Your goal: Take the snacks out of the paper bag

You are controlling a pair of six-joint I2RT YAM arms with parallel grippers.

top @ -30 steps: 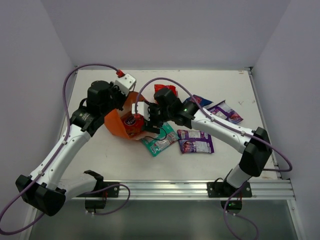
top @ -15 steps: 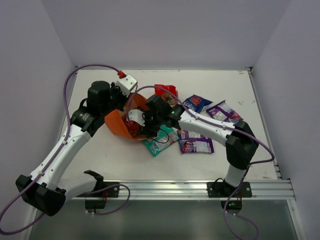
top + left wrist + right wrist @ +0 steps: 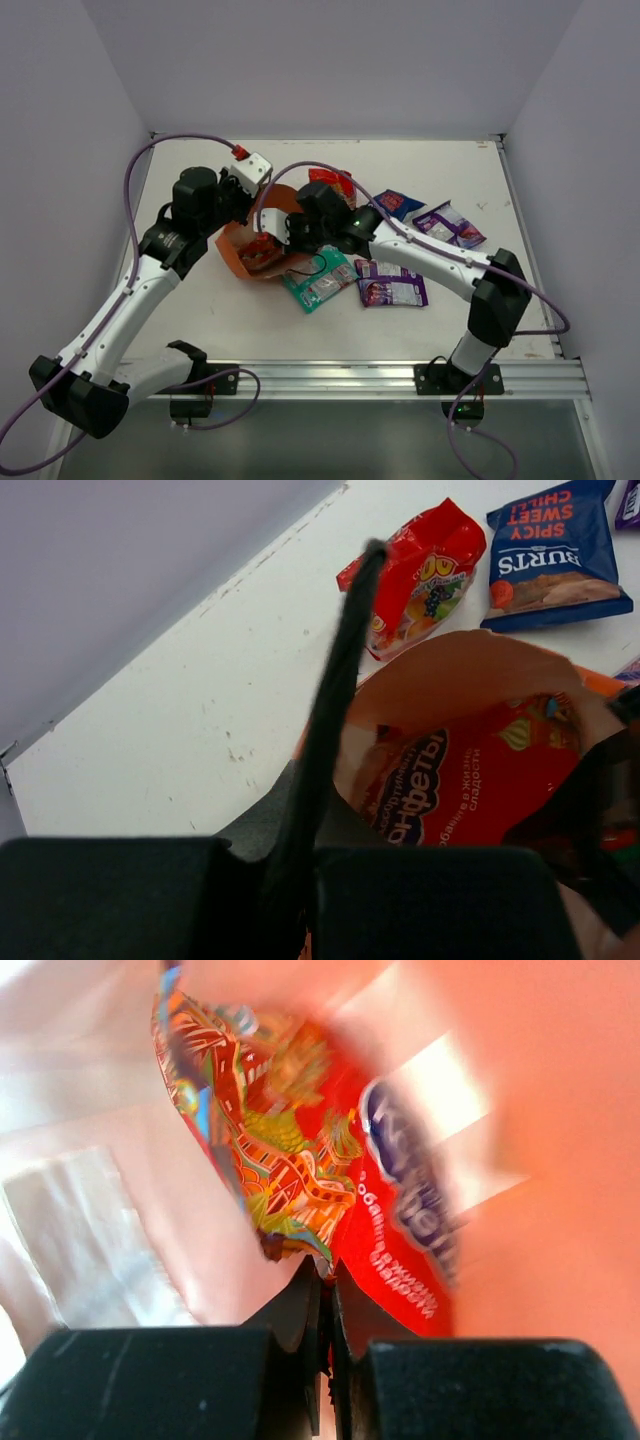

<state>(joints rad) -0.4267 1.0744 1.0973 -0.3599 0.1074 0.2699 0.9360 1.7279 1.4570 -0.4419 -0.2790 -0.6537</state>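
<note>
The orange paper bag (image 3: 236, 260) stands open at the table's left middle. My left gripper (image 3: 243, 205) is shut on its black cord handle (image 3: 340, 680) at the rim, and its jaws (image 3: 310, 875) look pressed together in the left wrist view. My right gripper (image 3: 277, 238) reaches into the bag's mouth. It is shut (image 3: 328, 1285) on the lower edge of a larger red packet (image 3: 395, 1240) that sits inside the bag (image 3: 460, 675). The same red packet (image 3: 470, 780) shows through the opening.
Other snacks lie on the table right of the bag: a teal packet (image 3: 320, 280), a purple packet (image 3: 392, 284), a second purple one (image 3: 452, 222), a blue-and-red one (image 3: 398, 204) and a small red one (image 3: 332, 180). Walls close in the table's left, back and right.
My right gripper has moved left into the bag's mouth and shut on the red packet. The left gripper keeps hold of the handle, and the bag has shifted slightly.
</note>
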